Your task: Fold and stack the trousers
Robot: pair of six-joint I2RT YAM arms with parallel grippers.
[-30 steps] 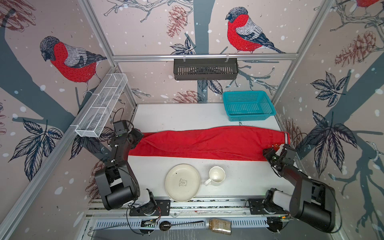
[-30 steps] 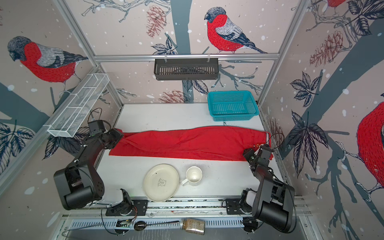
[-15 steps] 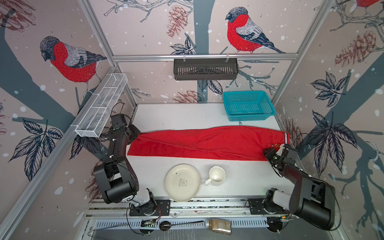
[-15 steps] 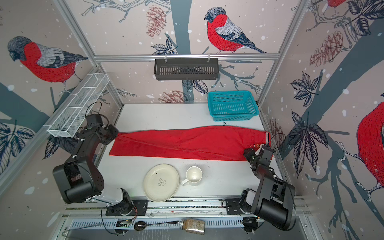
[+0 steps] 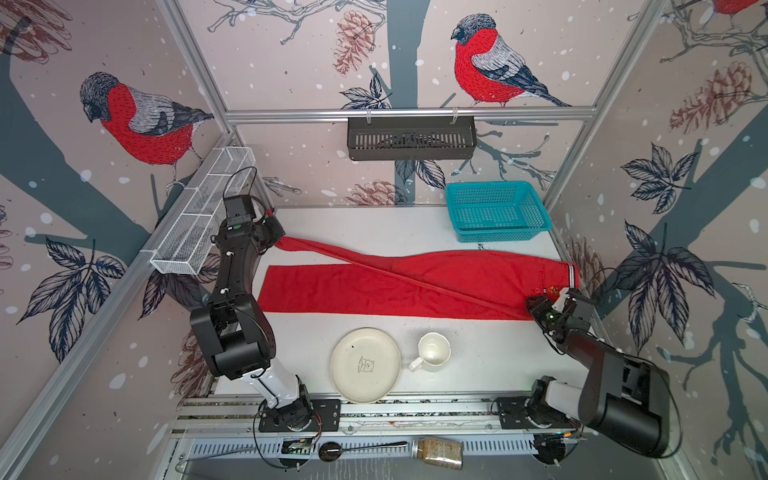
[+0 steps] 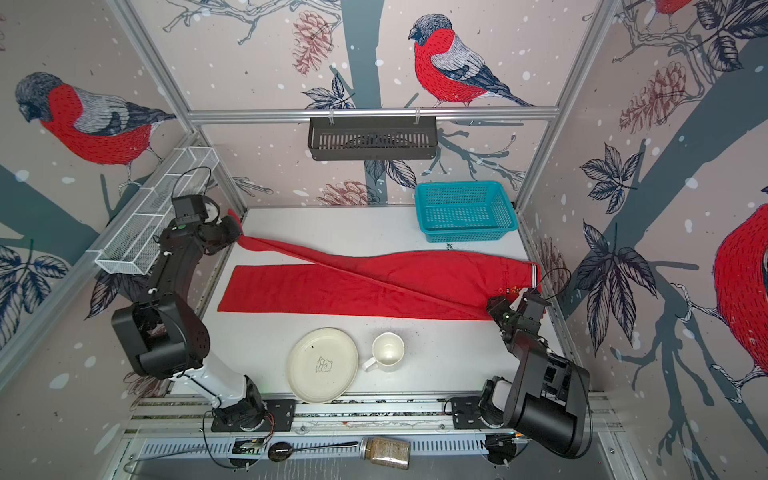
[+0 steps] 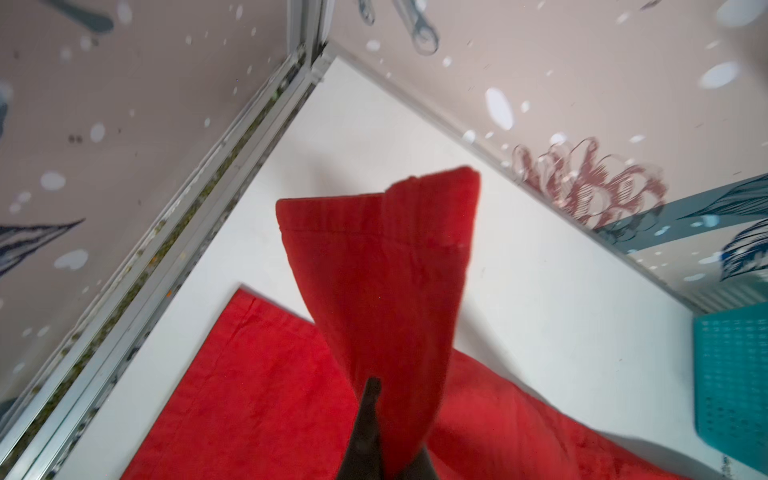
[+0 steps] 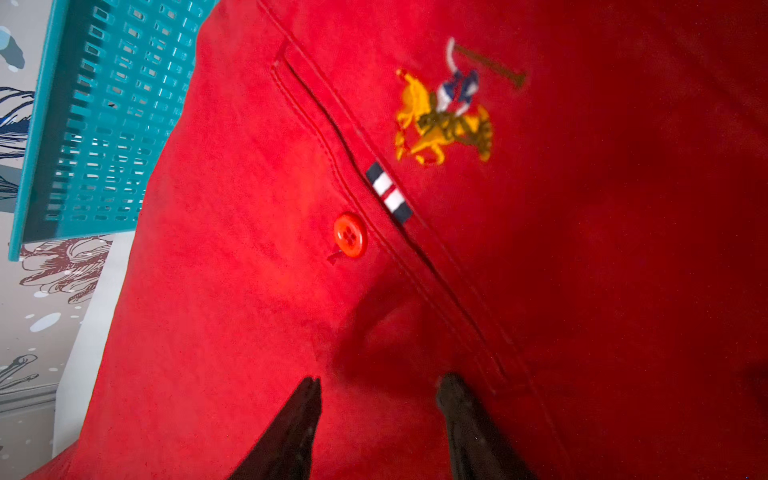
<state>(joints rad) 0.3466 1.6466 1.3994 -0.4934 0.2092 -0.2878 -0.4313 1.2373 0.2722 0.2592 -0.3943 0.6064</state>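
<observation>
One leg of the trousers [image 5: 374, 291] is pinched in the closed left gripper [image 7: 390, 419], and the cloth hides one fingertip. The right gripper [image 8: 380, 415] stands open, with waist cloth under and between its jaws.

This is a robotics lab test cell, not a home. The workspace is a box framed in aluminium profile [image 5: 407, 112], with wall panels [image 5: 291, 54] papered in a bullfinch-and-pinecone print (decoration only, with no window or furniture to be seen). A left arm [image 5: 232, 299] and a right arm [image 5: 602, 361], both black, are bolted to a slotted rail [image 5: 415, 411] along the front edge of a plain white tabletop [image 5: 374, 224]. Loose cables and a bare circuit board [image 5: 297, 446] sit below the rail. Household items are laid out like a staged set: a plate [image 5: 365, 365], a mug [image 5: 432, 351], a teal basket [image 5: 496, 212], red trousers [image 5: 374, 286], a black rack [image 5: 411, 143] hung from the crossbar, and a white wire basket [image 5: 199, 216] on the side frame.
</observation>
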